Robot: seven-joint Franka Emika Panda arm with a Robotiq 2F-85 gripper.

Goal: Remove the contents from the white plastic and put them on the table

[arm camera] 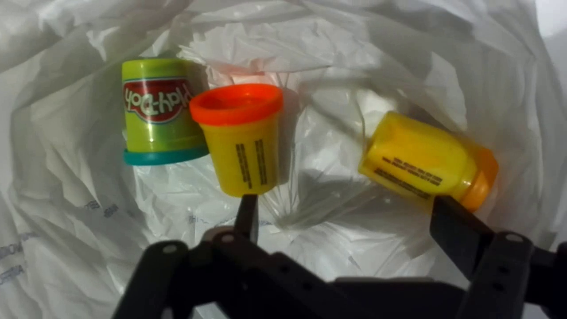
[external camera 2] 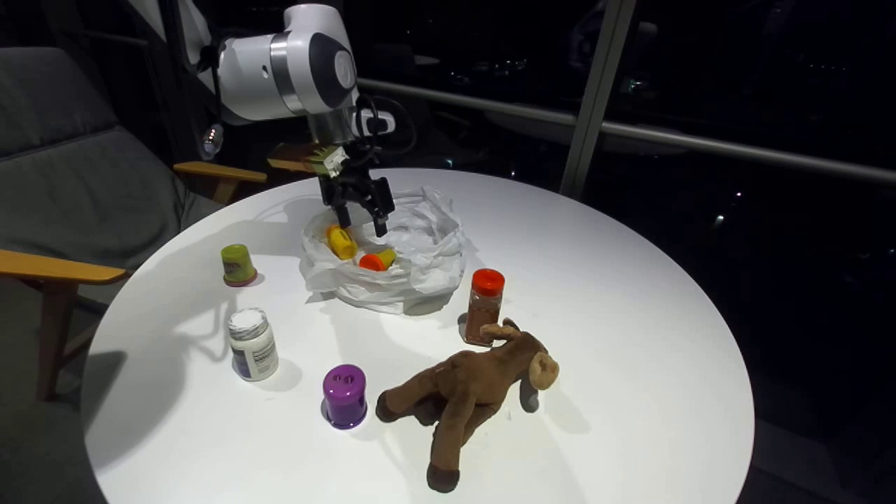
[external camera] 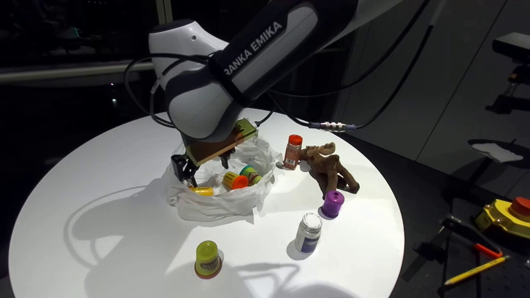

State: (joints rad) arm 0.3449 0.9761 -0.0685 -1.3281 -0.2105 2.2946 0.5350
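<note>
Hanging wide apart over the bag (external camera: 215,207) in an exterior view, my jaws hold nothing. At the bag's left, inside, the amber-lidded tub (external camera: 203,191) lies on its side; one jaw is close to it, and whether they touch I can't tell. Out in front of the bag, the lime tub (external camera: 208,258) stands on the counter (external camera: 91,165). Further right inside the bag lie the orange-lidded tub (external camera: 232,181) and, against it or just beside it, the teal-lidded tub (external camera: 251,175). I expect these three to be light, stiff and slick, ready to roll if I come in off-centre, so I'd pinch each across the middle of its body, clear of the lid and of any loose fold. The bag itself looks thin and limp, so a jaw could snag it and drag it along. Right of the bag, already out on the counter, are the jar (external camera: 292,155), the bottle (external camera: 308,235), the purple pot (external camera: 332,203) and the plush (external camera: 326,164), which I'd guess is soft and would give in a hold.
</note>
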